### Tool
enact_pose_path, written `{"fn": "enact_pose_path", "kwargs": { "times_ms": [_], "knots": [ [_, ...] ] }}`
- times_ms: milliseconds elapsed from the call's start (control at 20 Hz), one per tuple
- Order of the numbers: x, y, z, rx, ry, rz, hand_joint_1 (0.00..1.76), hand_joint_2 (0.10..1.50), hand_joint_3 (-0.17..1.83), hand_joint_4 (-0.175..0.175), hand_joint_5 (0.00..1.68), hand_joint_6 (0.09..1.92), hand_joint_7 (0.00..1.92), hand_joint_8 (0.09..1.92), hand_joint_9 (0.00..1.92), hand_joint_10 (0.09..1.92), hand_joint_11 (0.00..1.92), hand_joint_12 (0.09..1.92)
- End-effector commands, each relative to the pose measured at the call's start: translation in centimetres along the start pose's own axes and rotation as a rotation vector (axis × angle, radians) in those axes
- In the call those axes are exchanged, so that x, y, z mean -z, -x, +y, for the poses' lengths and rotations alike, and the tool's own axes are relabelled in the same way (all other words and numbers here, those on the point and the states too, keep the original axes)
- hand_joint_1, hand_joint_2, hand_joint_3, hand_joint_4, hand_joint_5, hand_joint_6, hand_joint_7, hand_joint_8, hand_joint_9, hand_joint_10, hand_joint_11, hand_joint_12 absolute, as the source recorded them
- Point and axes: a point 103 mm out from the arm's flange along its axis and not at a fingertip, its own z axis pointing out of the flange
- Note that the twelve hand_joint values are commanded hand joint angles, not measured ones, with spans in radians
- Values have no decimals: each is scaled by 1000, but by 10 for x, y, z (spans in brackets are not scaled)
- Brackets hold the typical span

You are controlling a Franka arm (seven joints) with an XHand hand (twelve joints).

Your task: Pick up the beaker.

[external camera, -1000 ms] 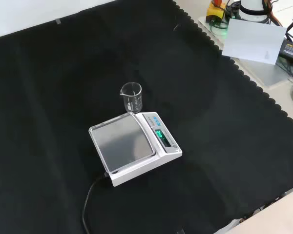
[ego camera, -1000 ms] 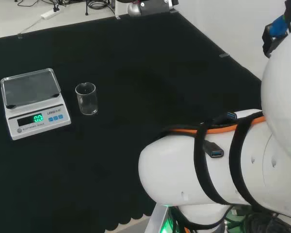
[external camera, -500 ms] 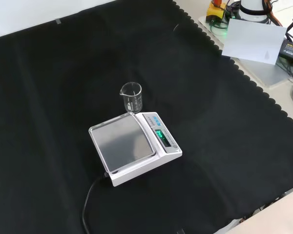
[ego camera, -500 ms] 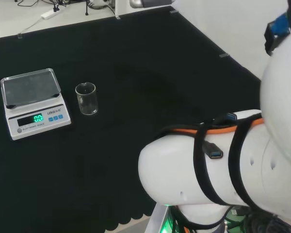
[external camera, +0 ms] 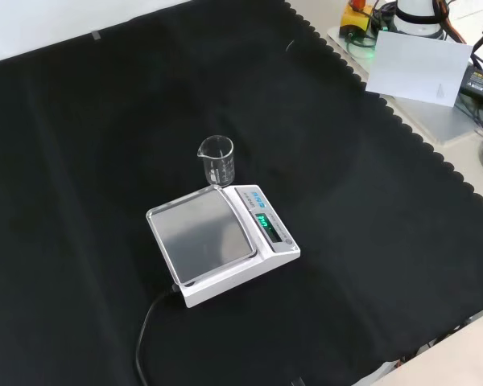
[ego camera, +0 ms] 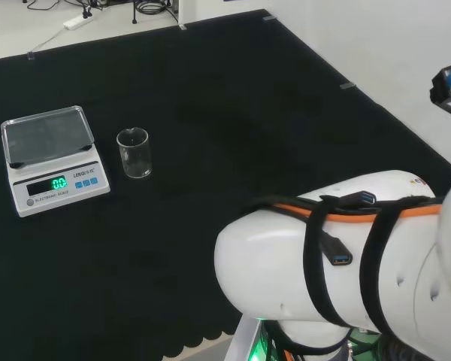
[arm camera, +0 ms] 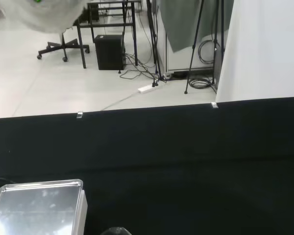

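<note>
Beaker [ego camera: 134,153] upright and untouched on the black-clothed table [ego camera: 233,98].
Just right of the scale [ego camera: 51,158] in the head view, behind it in the front view; hand's state impossible to tell.

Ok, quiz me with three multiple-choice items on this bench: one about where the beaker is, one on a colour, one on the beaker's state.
1. In the head view, the beaker stands:
A. on the scale's pan
B. on the cloth right of the scale
C. left of the scale

2. The scale's lit digits are:
A. red
B. blue
C. green

3. The beaker is:
A. upright
B. on its side
C. upside down

Answers: 1 B, it stands on the cloth just beside the scale. 2 C, the display glows green. 3 A, its open mouth faces up.
</note>
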Motion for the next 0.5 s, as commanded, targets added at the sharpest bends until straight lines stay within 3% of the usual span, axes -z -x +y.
{"fn": "enact_pose_path", "kwargs": {
  "times_ms": [50,350,500],
  "knots": [
    [-172,-40,67,13,-268,-5,785,624,296,-64,239,87,217,790,300,921,55,1506],
    [-191,-62,63,22,-297,-5,792,618,300,-60,231,87,209,792,293,924,46,1510],
    [-207,-74,67,52,-320,-7,792,613,303,-59,225,87,206,793,288,926,32,1513]
  ]
}}
